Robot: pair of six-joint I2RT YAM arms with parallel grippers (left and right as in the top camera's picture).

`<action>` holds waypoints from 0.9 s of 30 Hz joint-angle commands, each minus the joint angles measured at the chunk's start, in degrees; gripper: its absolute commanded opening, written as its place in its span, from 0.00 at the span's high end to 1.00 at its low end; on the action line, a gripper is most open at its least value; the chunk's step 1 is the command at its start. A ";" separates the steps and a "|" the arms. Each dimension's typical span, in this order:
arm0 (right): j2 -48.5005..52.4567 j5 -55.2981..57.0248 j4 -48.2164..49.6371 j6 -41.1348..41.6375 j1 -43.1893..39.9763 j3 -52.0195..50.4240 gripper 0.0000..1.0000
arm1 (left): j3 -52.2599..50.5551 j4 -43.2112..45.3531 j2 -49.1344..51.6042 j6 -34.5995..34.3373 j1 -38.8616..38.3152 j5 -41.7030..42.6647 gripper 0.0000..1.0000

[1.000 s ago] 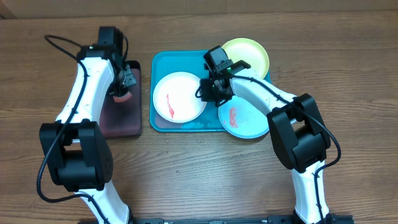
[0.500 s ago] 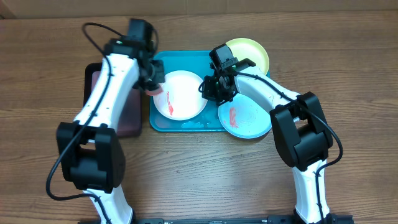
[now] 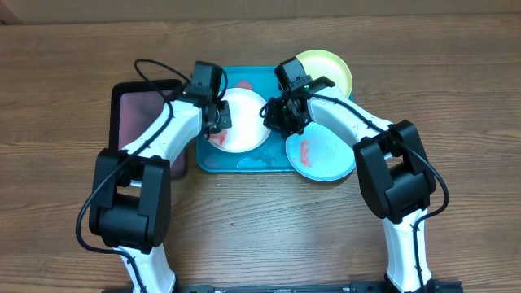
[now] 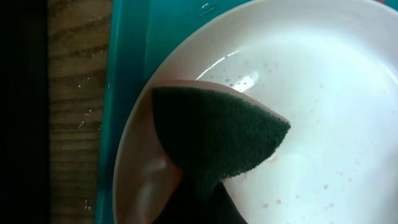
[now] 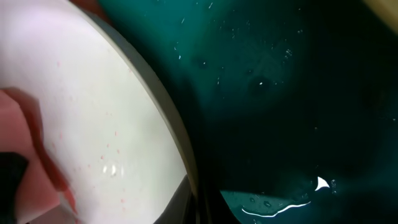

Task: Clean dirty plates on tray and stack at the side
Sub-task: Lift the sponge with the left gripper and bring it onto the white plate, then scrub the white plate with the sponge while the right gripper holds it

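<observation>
The white plate lies on the turquoise tray, with small reddish specks on it. My left gripper is shut on a pink sponge with a dark green face and presses it on the plate's left part. My right gripper is shut on the plate's right rim. The pale aqua plate, with a red smear, overlaps the tray's right front corner. The yellow-green plate sits at the tray's far right corner.
A black tray with a pinkish inside stands left of the turquoise tray. Water drops lie on the turquoise tray's floor. Bare wooden table surrounds both trays.
My left arm has swung right from the black tray to the white plate, carrying the sponge, and the red smear still shows just in front of the gripper. My right gripper has barely moved.
</observation>
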 commanded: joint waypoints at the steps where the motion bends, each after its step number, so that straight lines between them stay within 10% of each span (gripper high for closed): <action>1: 0.66 -0.31 0.26 0.63 -0.48 -0.55 0.96 | -2.89 2.38 0.07 -1.60 -0.07 -3.37 0.96; 18: 0.66 -0.33 -2.12 0.63 -0.42 -0.55 0.96 | -4.42 -3.63 0.09 10.25 -5.51 21.73 0.96; 27: 0.66 -0.33 -5.31 0.63 -0.31 -0.55 0.96 | -4.17 2.62 0.09 -3.74 -5.77 1.86 0.96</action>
